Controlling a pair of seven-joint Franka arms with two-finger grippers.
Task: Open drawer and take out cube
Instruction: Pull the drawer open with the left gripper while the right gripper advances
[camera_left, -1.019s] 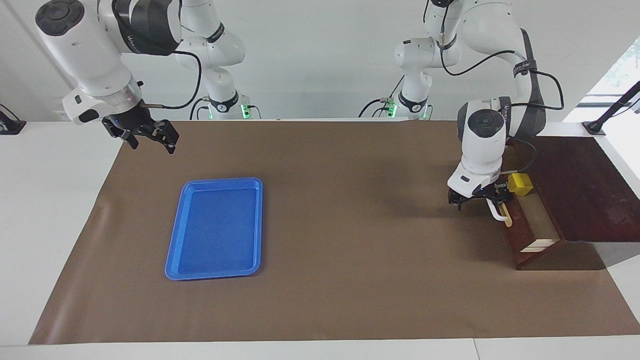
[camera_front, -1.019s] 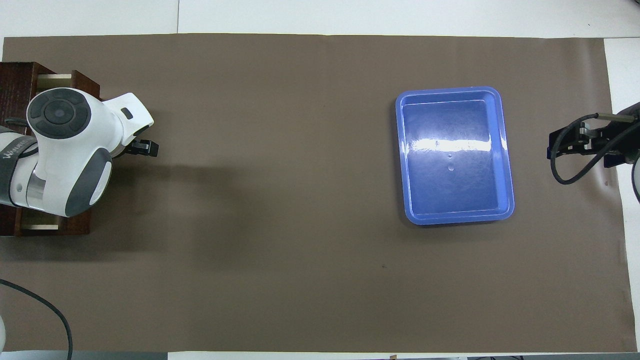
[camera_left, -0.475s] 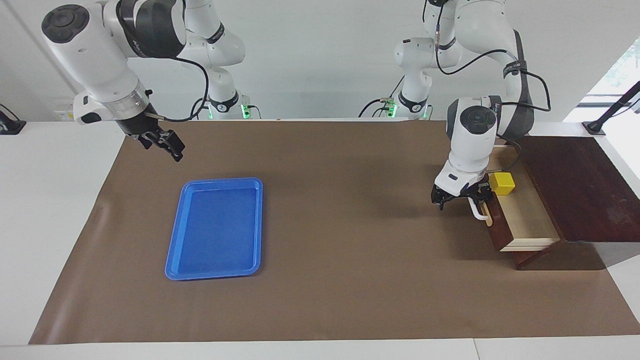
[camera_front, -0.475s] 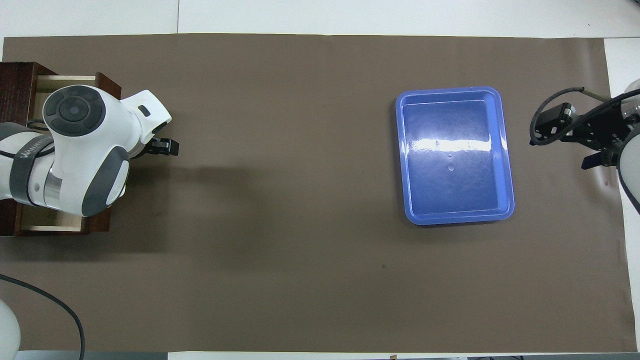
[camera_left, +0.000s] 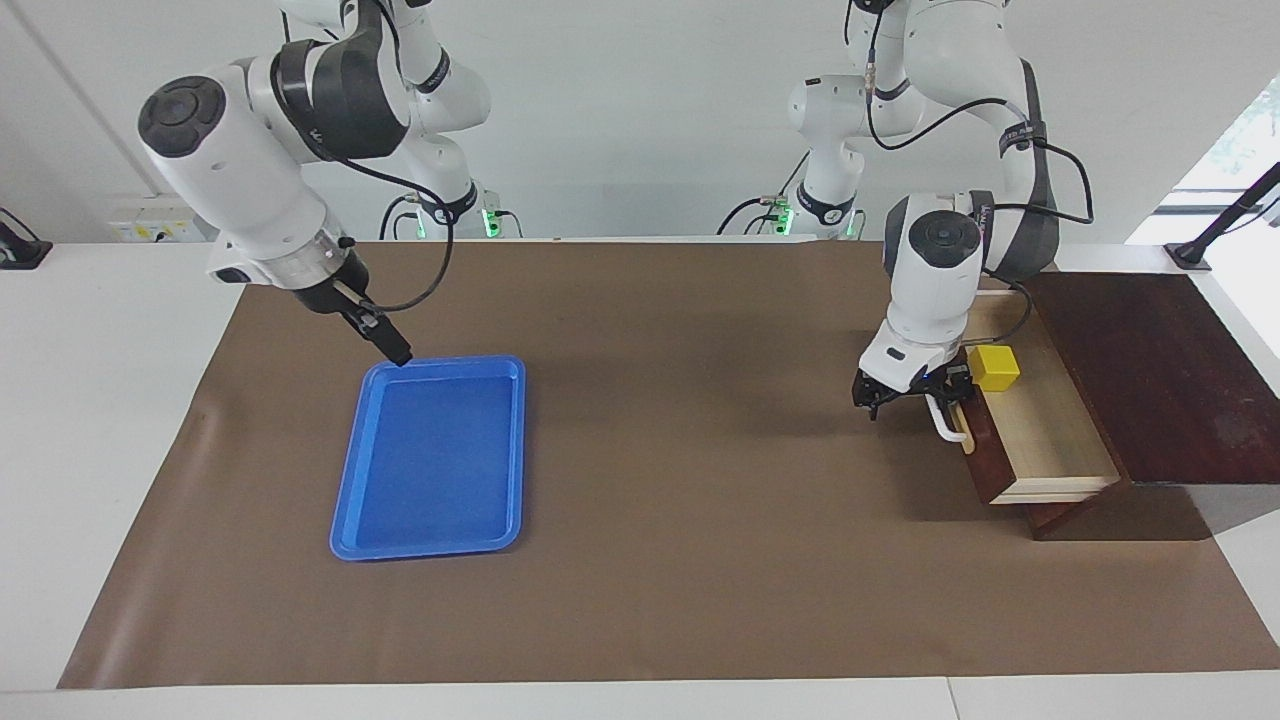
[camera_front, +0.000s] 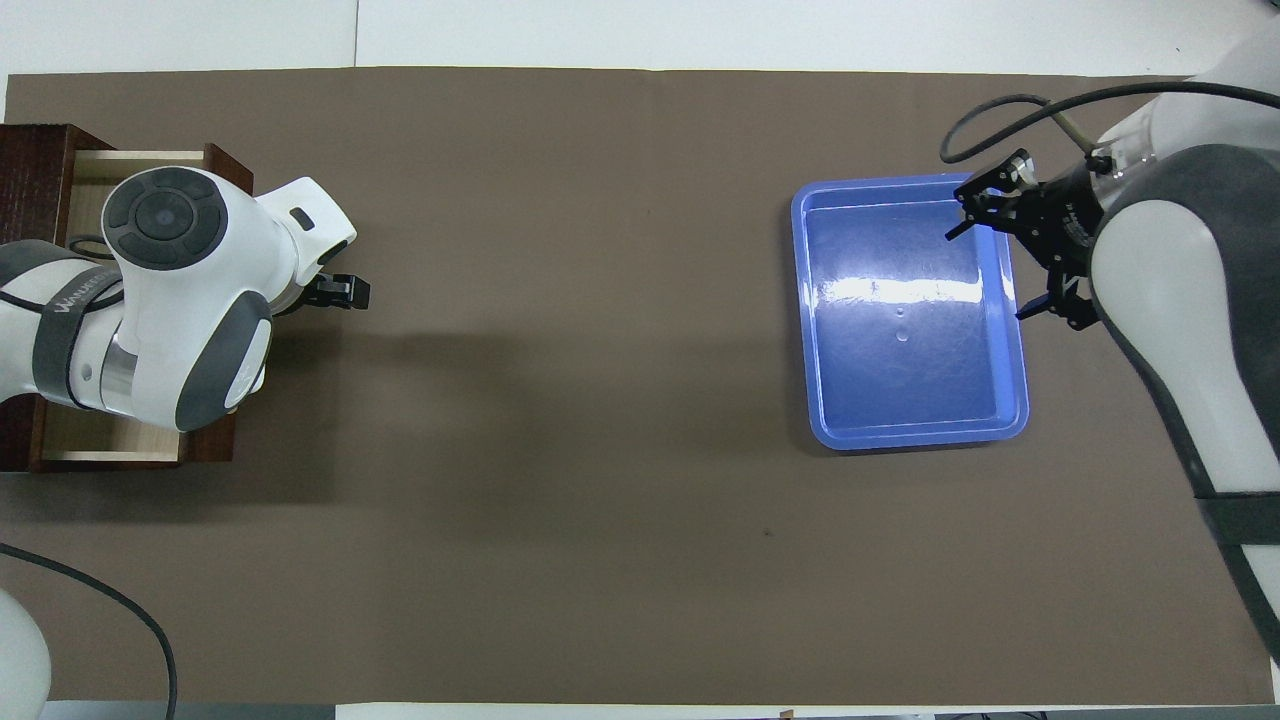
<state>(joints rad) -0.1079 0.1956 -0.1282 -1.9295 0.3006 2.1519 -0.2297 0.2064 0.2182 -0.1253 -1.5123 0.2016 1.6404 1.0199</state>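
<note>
One camera faces the robots across the table; another looks steeply down (same tabletop).

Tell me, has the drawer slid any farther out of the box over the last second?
Yes. The drawer has come farther out of the dark box, toward the blue tray, baring more pale floor around the cube. The left gripper is at its handle.

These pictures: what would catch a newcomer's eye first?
The bright yellow cube sits in the open drawer at the left arm's end of the table, with the left hand at its white handle. The right hand hangs over the blue tray's corner.
</note>
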